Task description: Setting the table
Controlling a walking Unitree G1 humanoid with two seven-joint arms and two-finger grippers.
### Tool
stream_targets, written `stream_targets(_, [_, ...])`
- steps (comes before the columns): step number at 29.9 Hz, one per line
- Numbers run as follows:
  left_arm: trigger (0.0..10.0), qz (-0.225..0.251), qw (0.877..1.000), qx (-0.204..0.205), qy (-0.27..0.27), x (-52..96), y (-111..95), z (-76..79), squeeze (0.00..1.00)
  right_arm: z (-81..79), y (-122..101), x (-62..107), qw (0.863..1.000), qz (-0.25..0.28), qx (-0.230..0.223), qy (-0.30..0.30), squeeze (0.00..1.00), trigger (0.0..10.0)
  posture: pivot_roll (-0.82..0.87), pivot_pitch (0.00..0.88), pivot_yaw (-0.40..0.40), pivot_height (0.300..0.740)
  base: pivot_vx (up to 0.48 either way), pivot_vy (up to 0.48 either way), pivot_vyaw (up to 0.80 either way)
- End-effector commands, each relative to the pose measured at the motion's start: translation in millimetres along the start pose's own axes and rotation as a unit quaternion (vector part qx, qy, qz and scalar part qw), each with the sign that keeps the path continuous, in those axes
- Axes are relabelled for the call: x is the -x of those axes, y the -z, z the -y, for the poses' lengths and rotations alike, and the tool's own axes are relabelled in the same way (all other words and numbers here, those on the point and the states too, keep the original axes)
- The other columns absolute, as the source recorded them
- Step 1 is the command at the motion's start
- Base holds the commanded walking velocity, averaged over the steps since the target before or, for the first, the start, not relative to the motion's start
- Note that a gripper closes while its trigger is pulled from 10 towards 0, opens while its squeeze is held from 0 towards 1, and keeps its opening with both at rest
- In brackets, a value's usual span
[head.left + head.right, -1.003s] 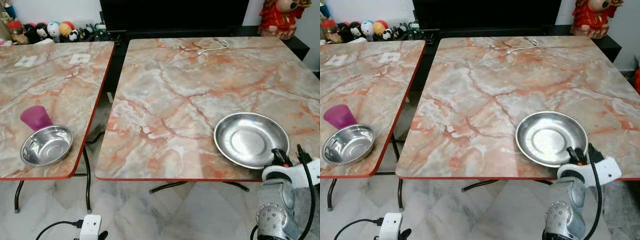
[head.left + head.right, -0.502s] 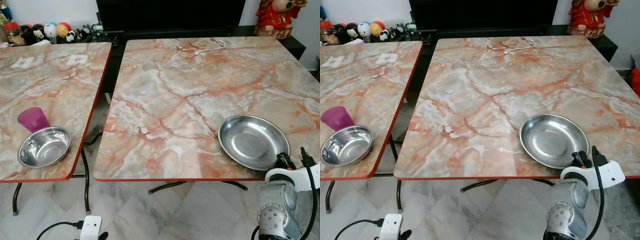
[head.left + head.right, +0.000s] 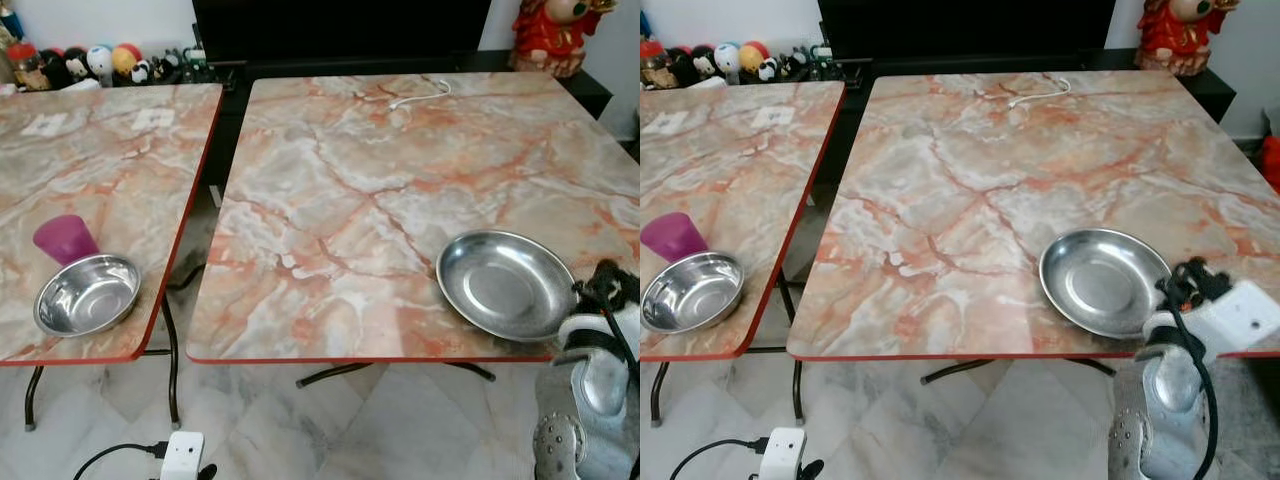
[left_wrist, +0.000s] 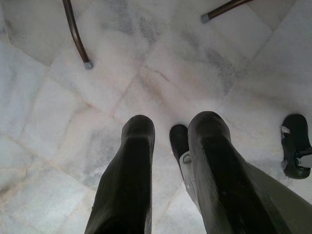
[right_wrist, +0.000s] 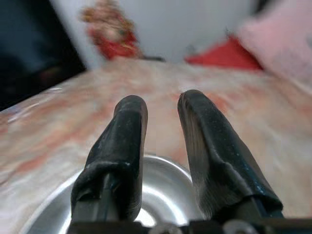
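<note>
Two marble-pattern tables side by side, red-edged. Right table (image 3: 380,180): one steel plate (image 3: 503,284) near its front right corner; white cable (image 3: 420,95) at the far edge. Left table (image 3: 100,170): steel bowl (image 3: 86,293) near the front edge, purple cup (image 3: 65,239) touching it behind; two white cards (image 3: 100,122) further back. Right gripper (image 5: 161,122): just beside the plate's right rim, fingers parted with a narrow gap, holding nothing. Left gripper (image 4: 173,141): hanging over the tiled floor (image 4: 73,122), fingers slightly apart, empty. Red figurine (image 3: 560,30) and small toys (image 3: 100,62) behind the tables.
</note>
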State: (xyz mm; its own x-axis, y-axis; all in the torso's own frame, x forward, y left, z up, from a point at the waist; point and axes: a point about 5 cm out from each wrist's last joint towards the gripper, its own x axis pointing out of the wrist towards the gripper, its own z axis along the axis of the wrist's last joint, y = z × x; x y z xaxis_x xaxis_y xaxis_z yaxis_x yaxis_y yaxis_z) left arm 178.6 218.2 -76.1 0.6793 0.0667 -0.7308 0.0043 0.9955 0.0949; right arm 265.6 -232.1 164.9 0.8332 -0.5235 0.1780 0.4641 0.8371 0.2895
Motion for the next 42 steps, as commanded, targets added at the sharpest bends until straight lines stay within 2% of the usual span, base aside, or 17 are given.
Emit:
stream_targets(1, [10.0,-0.006,1.000,-0.001,-0.003,1.1,3,-2.3,0.00,-20.5,10,2.6,0.996,-0.030,0.022,-0.085,0.00,10.0,-0.11,0.112,0.031,0.740,0.000,0.000,0.00])
stream_targets(2, [10.0,-0.006,1.000,-0.001,-0.003,1.0,3,-2.1,0.00,-29.0,17,5.2,0.989,-0.046,0.040,-0.134,0.00,10.0,-0.11,0.111,0.030,0.740,0.000,0.000,0.00])
stream_targets(3, [10.0,-0.006,1.000,0.002,-0.006,0.9,3,-2.3,0.00,-38.3,21,8.6,0.977,-0.048,0.072,-0.195,0.00,10.0,-0.10,0.109,0.025,0.740,0.000,0.000,0.00])
stream_targets(5, [10.0,-0.006,1.000,0.008,-0.011,0.9,3,-3.0,0.00,-46.4,25,12.6,0.959,-0.047,0.109,-0.258,0.00,10.0,-0.10,0.109,0.025,0.740,0.000,0.000,0.00])
stream_targets(9, [10.0,-0.011,1.000,0.015,-0.021,1.4,5,-5.2,0.00,-45.0,25,7.5,0.956,-0.063,0.104,-0.267,0.00,10.0,-0.11,0.101,0.018,0.740,0.000,0.000,0.00])
stream_targets(13, [10.0,-0.016,0.999,0.013,-0.024,2.1,7,-5.5,0.00,-46.8,27,10.6,0.942,-0.063,0.130,-0.303,0.00,10.0,-0.11,0.094,0.014,0.740,0.000,0.000,0.00])
stream_targets(18, [10.0,-0.025,0.999,0.019,-0.029,3.5,12,-5.3,0.00,-45.3,31,10.5,0.944,-0.072,0.125,-0.296,0.00,10.0,-0.10,0.084,0.013,0.740,0.000,0.192,0.00])
stream_targets(25, [10.0,-0.029,0.999,0.021,-0.029,4.8,15,-7.3,0.00,-55.7,33,11.2,0.951,-0.072,0.093,-0.286,0.00,10.0,-0.09,0.060,0.015,0.740,0.000,0.480,0.00])
stream_targets(42, [10.0,-0.030,0.999,0.025,-0.030,4.9,15,-7.8,0.00,-69.0,37,10.8,0.953,-0.073,0.070,-0.287,0.00,10.0,-0.06,0.029,0.010,0.740,0.000,0.480,0.00])
